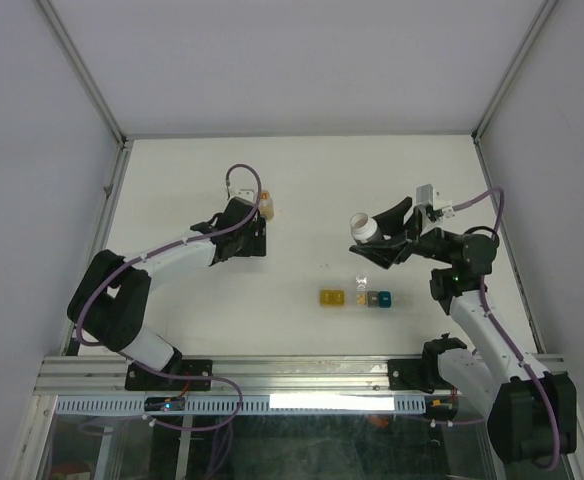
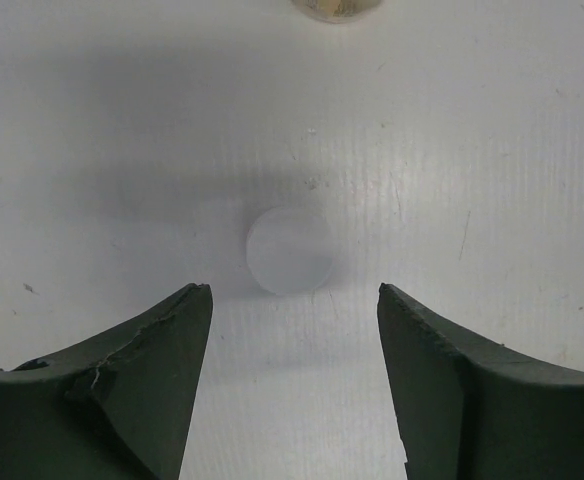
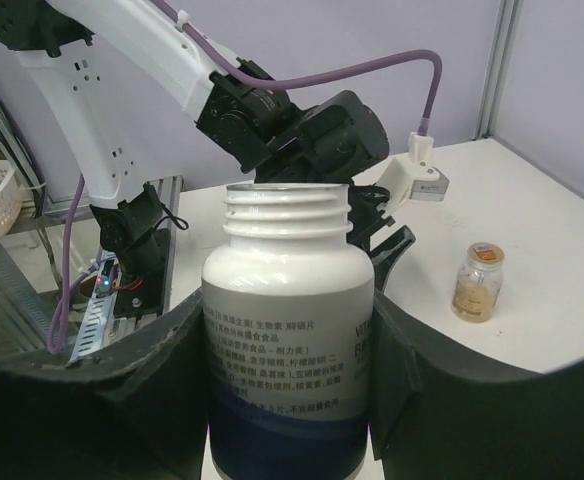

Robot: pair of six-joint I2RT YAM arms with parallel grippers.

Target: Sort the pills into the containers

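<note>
Right fingers (image 3: 142, 400) clamp an uncapped white bottle (image 3: 287, 300) by its sides, tilted above the worktop (image 1: 302, 180). Left fingers (image 2: 142, 380) stand apart, holding nothing, low over the worktop near a small amber bottle (image 1: 265, 205). The containers (image 1: 357, 298) sit in a row near the white bottle, and a round white disc (image 2: 290, 250) lies just beyond the left fingertips.

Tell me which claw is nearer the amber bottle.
Left. The left claw hangs just short of the amber bottle; the right claw, gripping the white bottle, is far off across the table.
</note>
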